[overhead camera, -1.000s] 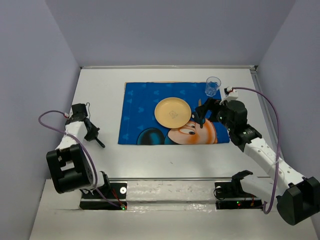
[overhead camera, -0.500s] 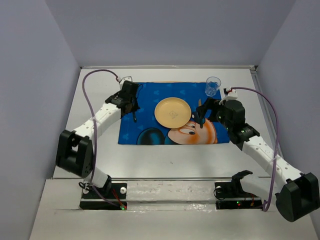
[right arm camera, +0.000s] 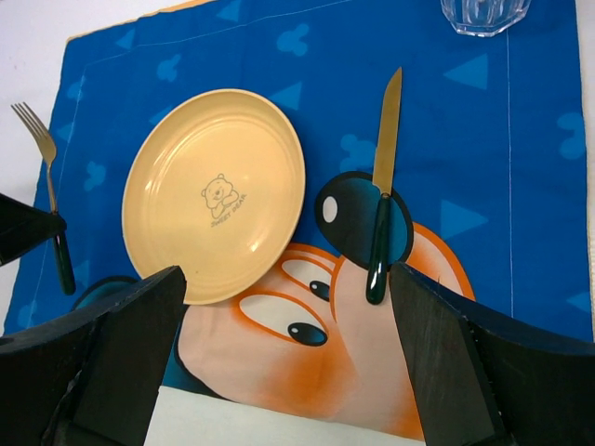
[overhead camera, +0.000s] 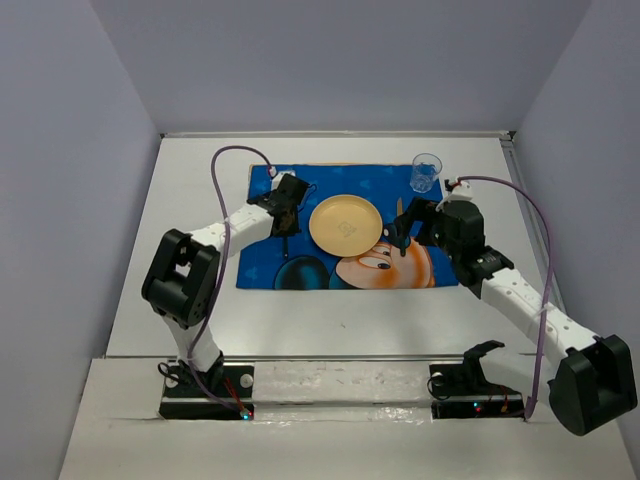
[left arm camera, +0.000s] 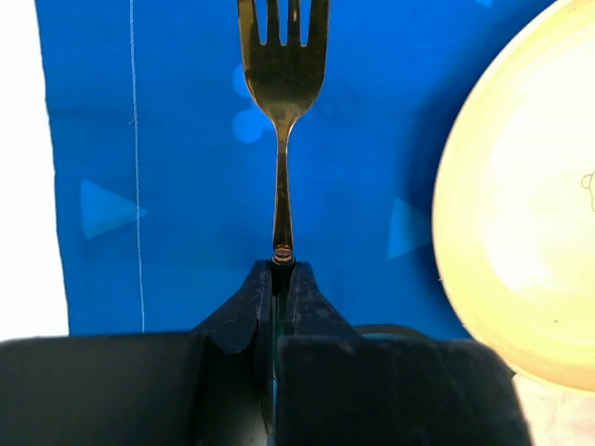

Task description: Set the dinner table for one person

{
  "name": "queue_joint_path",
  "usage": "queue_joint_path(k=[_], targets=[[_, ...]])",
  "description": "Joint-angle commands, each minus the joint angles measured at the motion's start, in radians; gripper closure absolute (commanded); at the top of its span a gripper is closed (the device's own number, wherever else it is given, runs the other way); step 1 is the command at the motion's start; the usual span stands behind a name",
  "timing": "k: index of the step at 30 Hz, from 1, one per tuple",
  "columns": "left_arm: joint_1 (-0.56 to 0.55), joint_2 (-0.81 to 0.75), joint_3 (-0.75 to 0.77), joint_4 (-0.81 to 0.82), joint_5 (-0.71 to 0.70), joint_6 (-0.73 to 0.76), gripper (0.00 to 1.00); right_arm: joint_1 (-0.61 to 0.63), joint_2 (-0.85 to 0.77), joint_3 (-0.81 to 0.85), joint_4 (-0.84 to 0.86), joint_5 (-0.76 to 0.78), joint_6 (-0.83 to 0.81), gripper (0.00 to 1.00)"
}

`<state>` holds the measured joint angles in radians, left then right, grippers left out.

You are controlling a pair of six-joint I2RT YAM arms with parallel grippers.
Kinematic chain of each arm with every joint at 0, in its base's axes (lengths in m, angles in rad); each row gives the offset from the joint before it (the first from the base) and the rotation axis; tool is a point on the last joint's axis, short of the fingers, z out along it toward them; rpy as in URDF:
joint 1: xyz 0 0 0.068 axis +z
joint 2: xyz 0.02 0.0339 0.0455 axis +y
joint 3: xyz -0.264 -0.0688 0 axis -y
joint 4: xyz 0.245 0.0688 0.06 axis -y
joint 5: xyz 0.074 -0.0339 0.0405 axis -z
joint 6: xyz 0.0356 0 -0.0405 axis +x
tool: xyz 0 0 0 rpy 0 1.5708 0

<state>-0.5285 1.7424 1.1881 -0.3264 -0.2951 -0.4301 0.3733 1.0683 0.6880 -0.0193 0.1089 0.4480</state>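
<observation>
The left gripper (left arm camera: 282, 271) is clamped on the dark handle of a fork (left arm camera: 282, 84). The fork's tines point away, over the blue placemat (left arm camera: 167, 167), just left of the yellow plate (left arm camera: 521, 214). The right gripper (overhead camera: 403, 232) hangs with jaws wide apart above a knife (right arm camera: 383, 177) lying right of the plate. A clear glass (right arm camera: 483, 13) stands beyond it. The placemat lies on the white table (overhead camera: 190, 300), toward its far side.
</observation>
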Motion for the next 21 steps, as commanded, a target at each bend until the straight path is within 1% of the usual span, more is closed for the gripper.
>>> queue_joint_path(k=[1,20,21], targets=[[0.001,0.038,0.070,0.040,0.008,0.022,1.00,-0.005,0.005,0.008,0.035,0.029,-0.012,0.04],[-0.007,0.160,0.139,0.010,-0.042,0.053,1.00,-0.005,0.016,0.010,0.035,0.031,-0.014,0.04],[-0.007,0.160,0.140,0.004,-0.042,0.053,0.95,-0.005,0.016,0.010,0.033,0.035,-0.015,0.04]])
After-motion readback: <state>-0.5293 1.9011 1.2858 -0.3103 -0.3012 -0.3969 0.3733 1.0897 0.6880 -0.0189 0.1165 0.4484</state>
